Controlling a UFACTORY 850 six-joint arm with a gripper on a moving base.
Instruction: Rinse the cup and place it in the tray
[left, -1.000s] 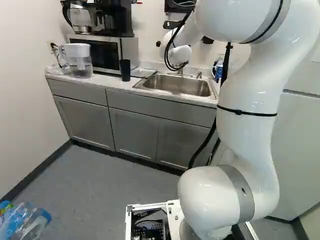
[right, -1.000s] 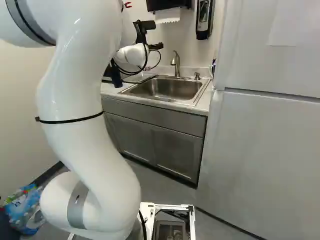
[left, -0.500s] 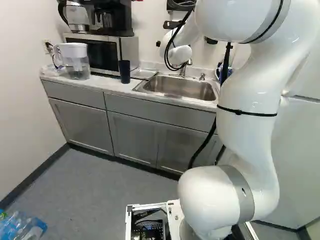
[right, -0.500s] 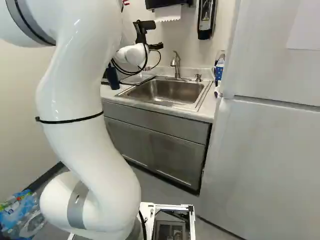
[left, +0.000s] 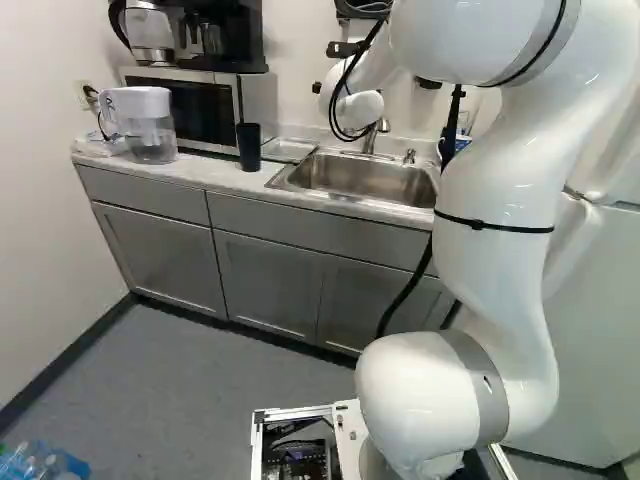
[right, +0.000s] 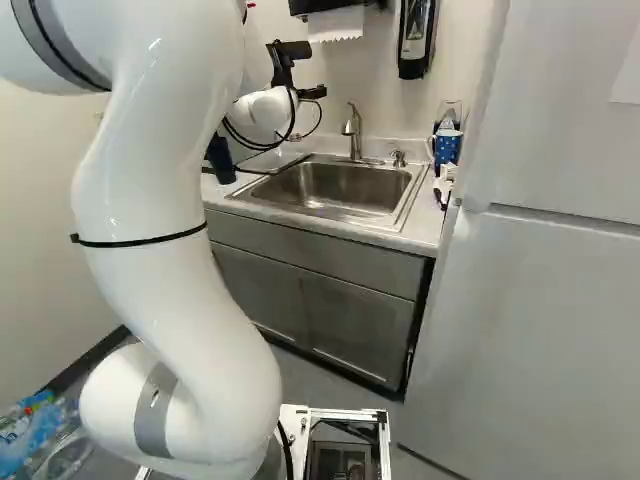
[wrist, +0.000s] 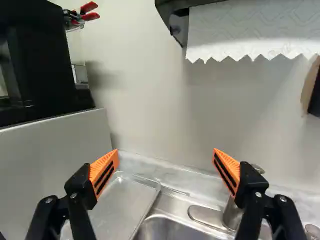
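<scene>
Dark tumbler (left: 249, 147) looks light, stiff, likely slippery once wet; best clasped round its middle; the gripper (wrist: 165, 151) stands spread wide

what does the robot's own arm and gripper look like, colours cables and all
The arm is glossy white with rounded segments and grey bands around some joints. A thin black strap rings one segment, and black cables loop near the wrist. The gripper is black with silver screws and two fingers, each carrying a wedge-shaped orange pad with dark slots.
</scene>
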